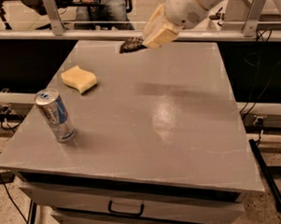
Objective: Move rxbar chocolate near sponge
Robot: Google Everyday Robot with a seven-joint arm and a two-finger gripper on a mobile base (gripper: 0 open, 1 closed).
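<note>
The rxbar chocolate (130, 45) is a small dark bar held in the air above the far part of the grey table (178, 112). My gripper (149, 38) with cream fingers is shut on its right end, at the top middle of the view. The sponge (79, 79) is a pale yellow wavy block lying on the table's far left, below and to the left of the bar, well apart from it.
A silver-blue drink can (55, 115) stands upright near the table's front left. A metal rail (81, 32) runs behind the table. A drawer with a handle (126, 210) sits under the front edge.
</note>
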